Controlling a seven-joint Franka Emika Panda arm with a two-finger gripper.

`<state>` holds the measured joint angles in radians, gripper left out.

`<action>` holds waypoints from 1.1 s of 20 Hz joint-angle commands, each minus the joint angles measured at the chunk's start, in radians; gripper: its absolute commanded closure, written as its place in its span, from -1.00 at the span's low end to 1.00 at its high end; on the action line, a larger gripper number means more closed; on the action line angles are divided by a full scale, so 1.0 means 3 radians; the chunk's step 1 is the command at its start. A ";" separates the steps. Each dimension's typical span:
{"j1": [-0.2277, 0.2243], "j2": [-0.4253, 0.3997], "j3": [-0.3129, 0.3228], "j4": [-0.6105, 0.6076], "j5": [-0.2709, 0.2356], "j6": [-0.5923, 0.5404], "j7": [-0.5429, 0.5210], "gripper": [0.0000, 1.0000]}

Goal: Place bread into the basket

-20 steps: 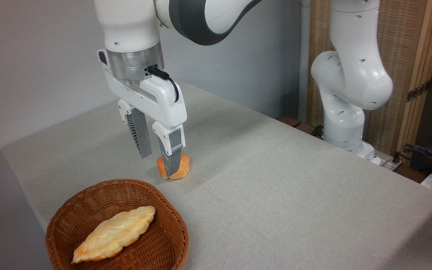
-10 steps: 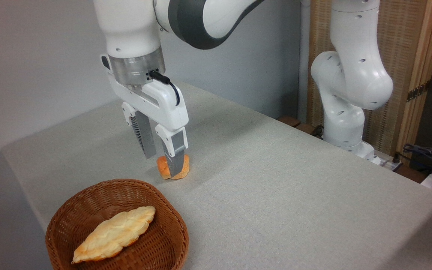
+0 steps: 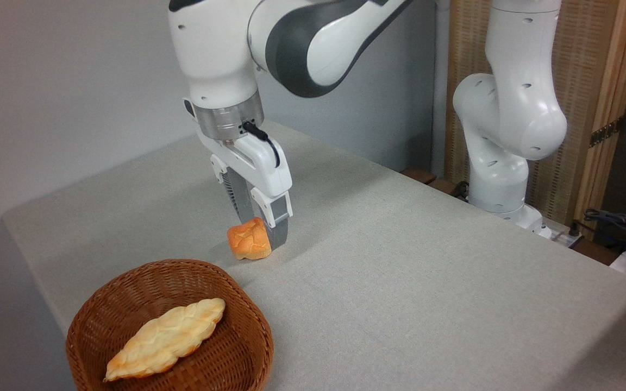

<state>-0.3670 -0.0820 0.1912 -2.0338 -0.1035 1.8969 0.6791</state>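
Jaws still above the bench, fingers pointing down, wide apart. Near finger above and behind the bread; far finger mostly in view, left of the near one. Cannot tell whether the bread sits between the fingers, or whether it touches one from the side at all. Bread resting on the bench cloth, cracked orange top turned up and toward the camera, pale underside at the cloth. Placed just beyond the far rim of the basket, apart from it, with a strip of bare cloth between.

Basket at the near left corner of the bench, partly cut off by the lower edge of the view. Inside, a loaf, long and pale, lying on a slant across the bottom, filling much of the middle. Free room along the basket's far and right walls.

Arm reaching over from the right, its base at the far right edge of the bench. Cables beyond that edge. Wooden screen behind the base.
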 commanded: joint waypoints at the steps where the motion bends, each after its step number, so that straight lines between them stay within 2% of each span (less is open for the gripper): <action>1: -0.0111 -0.0059 0.0022 -0.0271 -0.0466 0.0364 0.0037 -1.00; 4: -0.0234 -0.0018 0.0027 -0.0333 -0.0509 0.0396 0.0094 -1.00; 9: -0.0311 0.0196 0.0022 -0.0323 -0.0478 0.0518 0.0109 -1.00; 10: -0.0366 0.0242 0.0022 -0.0323 -0.0478 0.0584 0.0104 -1.00; 16: -0.0382 0.0284 0.0027 -0.0318 -0.0473 0.0646 0.0109 -1.00; 17: -0.0382 0.0284 0.0027 -0.0318 -0.0458 0.0646 0.0114 -0.87; 19: -0.0382 0.0279 0.0022 -0.0313 -0.0330 0.0646 0.0114 0.05; 20: -0.0382 0.0279 0.0022 -0.0308 -0.0325 0.0641 0.0114 0.23; 22: -0.0382 0.0279 0.0027 -0.0308 -0.0325 0.0636 0.0114 0.24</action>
<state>-0.4765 0.0103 0.1902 -2.1271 -0.2169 2.0801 0.6976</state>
